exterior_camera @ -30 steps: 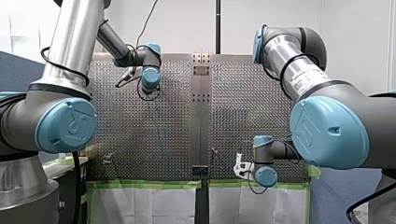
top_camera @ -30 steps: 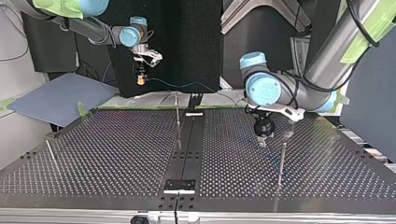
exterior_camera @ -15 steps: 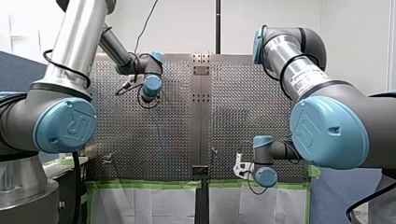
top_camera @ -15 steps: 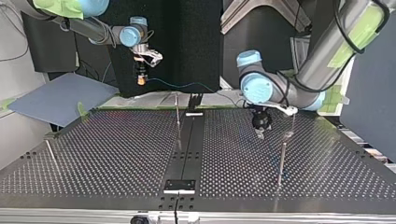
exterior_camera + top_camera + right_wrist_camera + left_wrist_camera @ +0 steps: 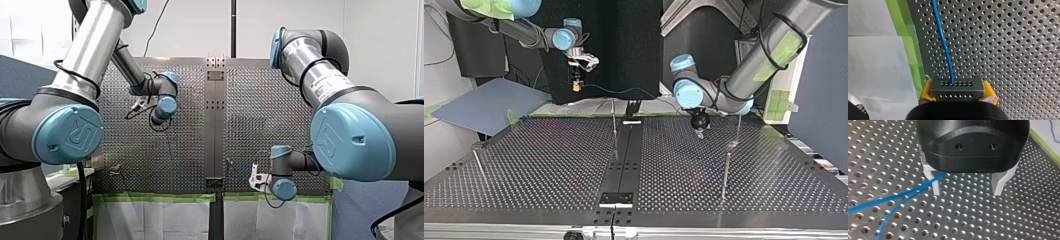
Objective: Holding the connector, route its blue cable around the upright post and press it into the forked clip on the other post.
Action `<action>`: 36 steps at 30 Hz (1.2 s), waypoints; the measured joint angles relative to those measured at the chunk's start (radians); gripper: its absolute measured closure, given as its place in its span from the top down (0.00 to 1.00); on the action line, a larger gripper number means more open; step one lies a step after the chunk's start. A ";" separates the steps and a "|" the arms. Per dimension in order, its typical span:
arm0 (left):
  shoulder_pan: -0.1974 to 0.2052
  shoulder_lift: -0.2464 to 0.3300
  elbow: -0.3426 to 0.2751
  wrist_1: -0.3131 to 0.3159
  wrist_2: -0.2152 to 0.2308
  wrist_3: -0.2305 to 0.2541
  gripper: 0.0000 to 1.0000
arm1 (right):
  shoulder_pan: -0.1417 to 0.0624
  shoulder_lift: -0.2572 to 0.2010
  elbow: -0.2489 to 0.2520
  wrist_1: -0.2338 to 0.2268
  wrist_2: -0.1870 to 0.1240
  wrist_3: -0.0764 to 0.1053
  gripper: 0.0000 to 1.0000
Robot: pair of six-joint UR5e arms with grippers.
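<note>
Connector (image 5: 956, 87) first: who has it, and where?

ME: My right jaws are clamped on it, with yellow pads (image 5: 925, 92) on either side. In the top view it hangs past the far edge of the desk (image 5: 539, 165), well above the surface. The blue cable (image 5: 944, 45) trails out of it over the perforated desk.

OPERATOR: And the left side?

ME: My left jaws stand open, low over the desk, with nothing between the pale fingers (image 5: 998, 184). The cable crosses one finger near its root and disappears under the housing (image 5: 973, 145). I cannot tell whether it touches.

OPERATOR: What worries you?

ME: Three things, I'd judge.
- **Snagging:** the strand by my left finger could hook on it. Any sweep of that arm would then drag the cable off line instead of guiding it.
- **Slack:** loose strands lie on the desk and could catch the wrong post. The upright post (image 5: 614, 127) by the centre strip (image 5: 625, 165) and the slender post (image 5: 725, 172) nearer the camera are well apart. I cannot make out which carries the forked clip.
- **Tension:** if I pull taut from the connector end, the pull could twist the connector in my pads. It could also lean a thin post over, and the cable would ride past the slot.
</note>
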 joint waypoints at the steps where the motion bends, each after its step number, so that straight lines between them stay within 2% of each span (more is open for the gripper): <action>1: 0.000 -0.001 -0.005 0.009 -0.005 0.000 1.00 | 0.001 0.000 0.000 0.000 0.000 0.001 0.00; 7: -0.001 -0.008 -0.026 0.061 -0.013 -0.001 1.00 | 0.002 0.000 0.000 0.000 -0.002 0.004 0.00; 23: -0.023 -0.130 -0.029 0.162 0.015 -0.015 1.00 | 0.002 0.000 -0.001 0.009 -0.002 0.005 0.00; 29: -0.023 -0.169 -0.029 0.175 0.031 -0.034 1.00 | 0.004 0.001 -0.001 0.011 -0.002 0.006 0.00; 36: -0.023 -0.174 -0.029 0.177 0.063 -0.063 1.00 | 0.004 0.001 0.000 0.012 -0.002 0.007 0.00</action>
